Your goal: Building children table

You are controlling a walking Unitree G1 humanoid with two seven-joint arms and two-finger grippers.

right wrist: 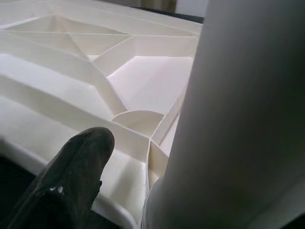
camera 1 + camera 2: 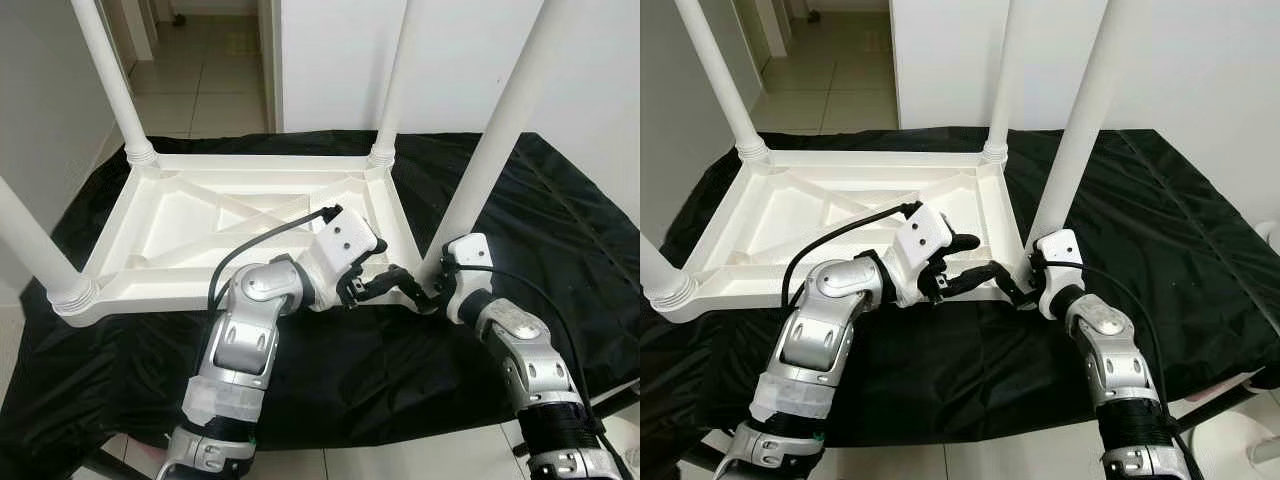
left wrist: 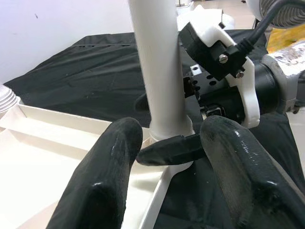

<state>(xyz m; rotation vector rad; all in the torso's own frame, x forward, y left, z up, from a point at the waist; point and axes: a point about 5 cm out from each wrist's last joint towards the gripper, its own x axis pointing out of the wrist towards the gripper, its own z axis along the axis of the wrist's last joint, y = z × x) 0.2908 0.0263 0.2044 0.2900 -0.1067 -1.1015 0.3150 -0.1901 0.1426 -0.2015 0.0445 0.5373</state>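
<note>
Black cloth (image 2: 560, 230) covers the low surface, and on it lies the white plastic table (image 2: 190, 240), turned upside down with its ribbed underside facing up. Four white legs stand in its corners. Both arms work at the corner nearest to the robot's right side.

The right gripper (image 2: 1025, 285) is at the foot of the near right leg (image 2: 490, 160), where it enters the socket. One black finger (image 1: 71, 181) rests against the table rim beside the leg. I cannot tell if the second finger closes around the leg, because the leg hides it.

The left gripper (image 2: 385, 288) reaches to the same corner from the other side. Its two fingers (image 3: 109, 167) are spread apart and hold nothing; the leg stands just in front of them.

My judgement is that the leg is being seated or tightened. A risk is that the leg is not fully in its socket: a side push could tilt it or pull it out. Also the table may slide on the smooth cloth if only one gripper presses. The two grippers are very close and could touch each other.

Behind are white walls and a tiled hallway (image 2: 200, 70)
</note>
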